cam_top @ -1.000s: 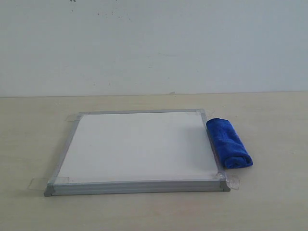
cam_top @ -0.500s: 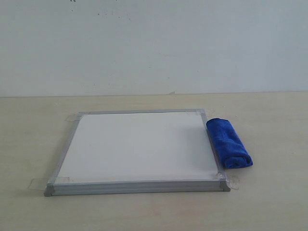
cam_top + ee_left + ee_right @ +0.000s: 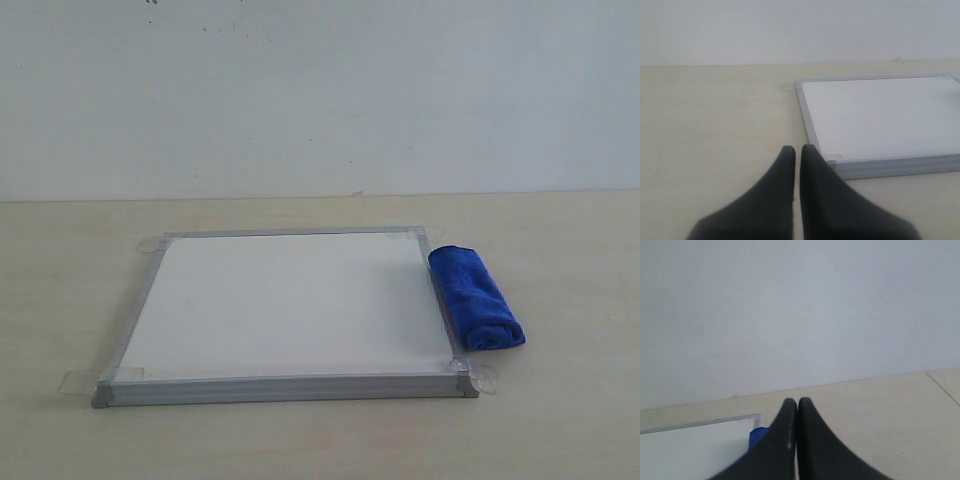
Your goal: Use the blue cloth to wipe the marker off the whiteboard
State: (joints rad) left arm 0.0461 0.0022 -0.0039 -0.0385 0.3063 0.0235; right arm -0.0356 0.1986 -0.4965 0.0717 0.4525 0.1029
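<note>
The whiteboard [image 3: 285,305] lies flat on the table, silver-framed, with tape tabs at its corners. Its white face shows no red marker lines in any view. The blue cloth [image 3: 476,297] lies rolled along the board's right edge, touching the frame. Neither arm appears in the exterior view. My left gripper [image 3: 797,148] is shut and empty, hovering near the board's near-left corner [image 3: 840,162]. My right gripper [image 3: 797,401] is also shut and empty, above the table with a bit of the blue cloth [image 3: 756,436] showing behind one finger beside the whiteboard [image 3: 695,447].
The light wooden table [image 3: 560,420] runs back to a plain pale wall [image 3: 320,90]. A table edge line [image 3: 942,387] shows at the right of the right wrist view.
</note>
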